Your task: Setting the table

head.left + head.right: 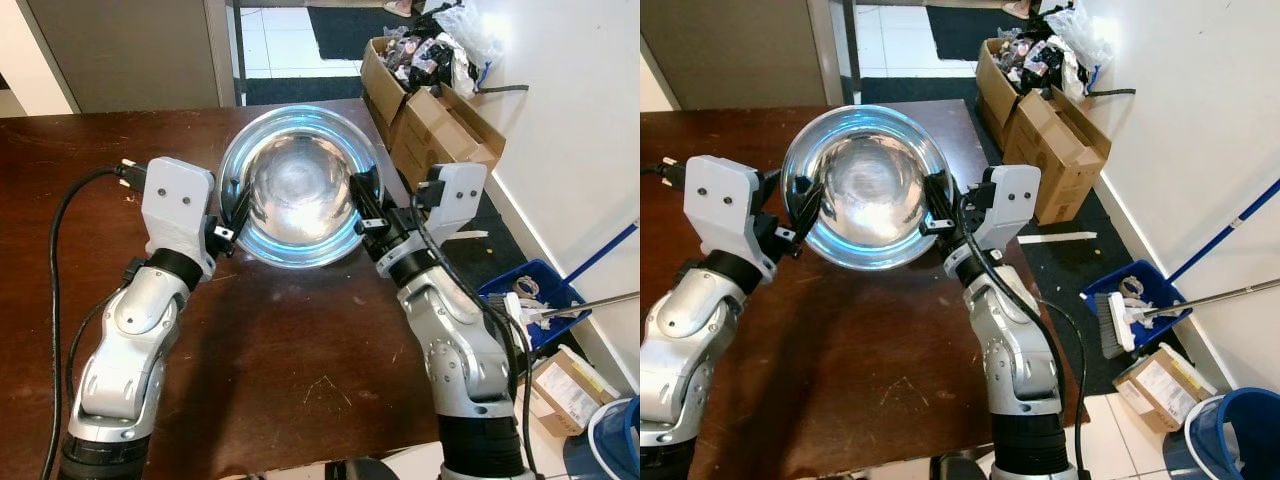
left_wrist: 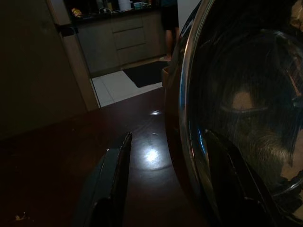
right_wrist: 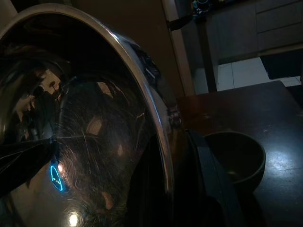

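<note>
A big shiny steel bowl (image 1: pixel 300 190) hangs tilted above the dark wooden table (image 1: pixel 290 350), held between my two arms. My left gripper (image 1: pixel 232 205) is open around its left rim and my right gripper (image 1: pixel 365 205) is shut on its right rim. Each gripper has one black finger inside the bowl and one outside. In the left wrist view the outer finger (image 2: pixel 113 179) runs beside the bowl's wall (image 2: pixel 189 118). A small dark bowl (image 3: pixel 236 161) sits on the table beyond the steel bowl in the right wrist view.
Open cardboard boxes (image 1: pixel 430 120) full of clutter stand on the floor right of the table by the white wall. A blue bin (image 1: pixel 530 300) and a broom (image 1: pixel 1120 320) lie further right. A doorway with a dark mat (image 1: pixel 345 30) is behind the table. A person's legs (image 2: pixel 168 19) stand by far cabinets.
</note>
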`<state>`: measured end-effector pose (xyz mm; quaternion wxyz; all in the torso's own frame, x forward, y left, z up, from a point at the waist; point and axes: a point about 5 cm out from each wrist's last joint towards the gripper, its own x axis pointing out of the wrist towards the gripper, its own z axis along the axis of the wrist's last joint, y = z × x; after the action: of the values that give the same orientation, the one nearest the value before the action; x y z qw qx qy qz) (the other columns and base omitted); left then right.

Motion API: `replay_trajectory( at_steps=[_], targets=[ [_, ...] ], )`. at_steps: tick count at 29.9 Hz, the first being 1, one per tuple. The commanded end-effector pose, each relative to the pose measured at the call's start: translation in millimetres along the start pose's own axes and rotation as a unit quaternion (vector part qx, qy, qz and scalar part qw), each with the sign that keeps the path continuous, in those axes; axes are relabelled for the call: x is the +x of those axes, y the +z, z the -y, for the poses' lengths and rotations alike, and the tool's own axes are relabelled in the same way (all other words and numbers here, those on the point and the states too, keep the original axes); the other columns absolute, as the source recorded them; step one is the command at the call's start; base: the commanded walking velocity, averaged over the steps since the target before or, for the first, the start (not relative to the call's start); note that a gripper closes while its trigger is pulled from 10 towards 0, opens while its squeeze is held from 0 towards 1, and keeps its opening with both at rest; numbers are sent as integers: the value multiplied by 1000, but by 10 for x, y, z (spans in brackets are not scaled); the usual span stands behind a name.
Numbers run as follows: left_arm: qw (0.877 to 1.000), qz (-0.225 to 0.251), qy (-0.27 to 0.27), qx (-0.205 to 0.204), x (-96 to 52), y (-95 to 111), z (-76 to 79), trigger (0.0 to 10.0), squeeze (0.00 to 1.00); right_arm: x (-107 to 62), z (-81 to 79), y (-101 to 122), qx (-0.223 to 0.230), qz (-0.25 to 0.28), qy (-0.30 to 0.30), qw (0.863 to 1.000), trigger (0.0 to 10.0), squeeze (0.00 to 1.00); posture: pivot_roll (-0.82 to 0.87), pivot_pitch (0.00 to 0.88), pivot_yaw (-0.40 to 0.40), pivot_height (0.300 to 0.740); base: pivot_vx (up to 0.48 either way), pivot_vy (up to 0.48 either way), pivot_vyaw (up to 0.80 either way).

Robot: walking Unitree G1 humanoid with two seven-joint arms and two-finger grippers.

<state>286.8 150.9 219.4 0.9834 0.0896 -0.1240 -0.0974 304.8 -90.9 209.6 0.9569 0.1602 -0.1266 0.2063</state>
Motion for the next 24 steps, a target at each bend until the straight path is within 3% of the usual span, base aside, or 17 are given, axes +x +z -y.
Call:
replay_trajectory(
  at_steps=[1, 24],
  targets=[
    [998, -50, 31, 7, -41, -197, -109, 10000, 0, -37, 7, 213, -3, 57, 0, 998, 10000, 0, -46, 55, 40, 740, -244, 0, 0],
    [998, -46, 33, 7, -39, -194, -125, 10000, 0, -26, -26, 181, 11, 48, 10, 999, 10000, 0, -43, 47, 39, 740, -326, 0, 0]
  ],
)
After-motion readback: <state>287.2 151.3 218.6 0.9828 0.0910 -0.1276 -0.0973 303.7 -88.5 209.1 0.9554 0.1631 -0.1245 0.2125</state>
